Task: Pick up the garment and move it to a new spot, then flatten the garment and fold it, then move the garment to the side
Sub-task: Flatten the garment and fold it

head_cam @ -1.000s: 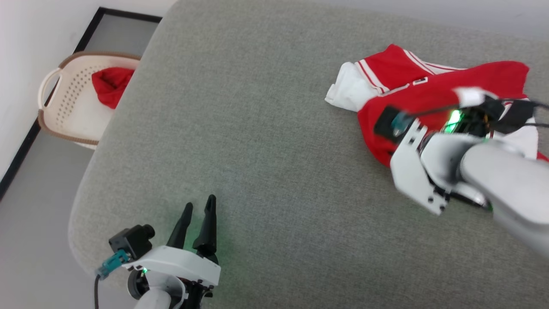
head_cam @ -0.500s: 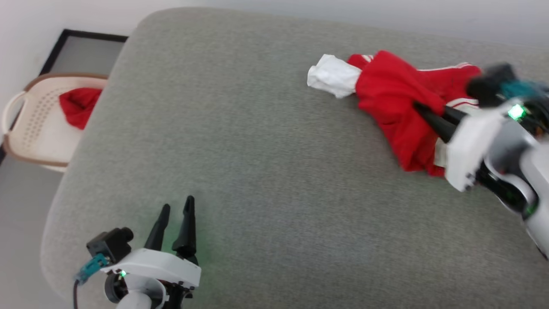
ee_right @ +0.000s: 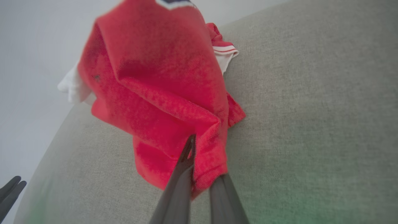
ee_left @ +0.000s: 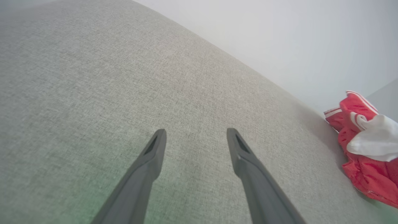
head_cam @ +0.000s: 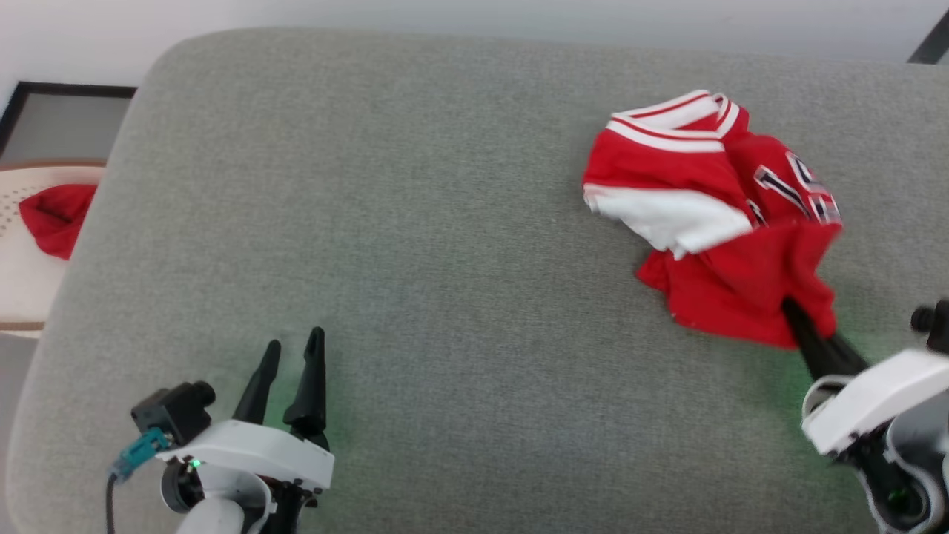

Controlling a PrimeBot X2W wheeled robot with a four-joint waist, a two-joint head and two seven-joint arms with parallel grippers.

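The garment (head_cam: 712, 215), a red T-shirt with white sleeves and striped trim, lies bunched at the right of the grey cushion. My right gripper (head_cam: 804, 319) is shut on its near red edge, the fingertips buried in cloth. In the right wrist view the garment (ee_right: 155, 81) spreads away from my right gripper (ee_right: 200, 147), with red fabric pinched between the dark fingers. My left gripper (head_cam: 293, 356) stands open near the cushion's front left, holding nothing. In the left wrist view that gripper (ee_left: 194, 133) points over bare cushion, with the garment (ee_left: 370, 149) far off at the right edge.
The grey cushioned surface (head_cam: 445, 245) has rounded edges; a pale wall runs behind it. Off its left edge stands a cream basket (head_cam: 22, 297) holding a small plain red cloth (head_cam: 55, 215). My left gripper (ee_right: 11, 186) shows at the right wrist view's lower left.
The head camera has swung, shifting the whole picture. My right gripper has drawn back toward me with the garment pinched in it, and the shirt has rolled over, showing its lettering. The left gripper stays open.
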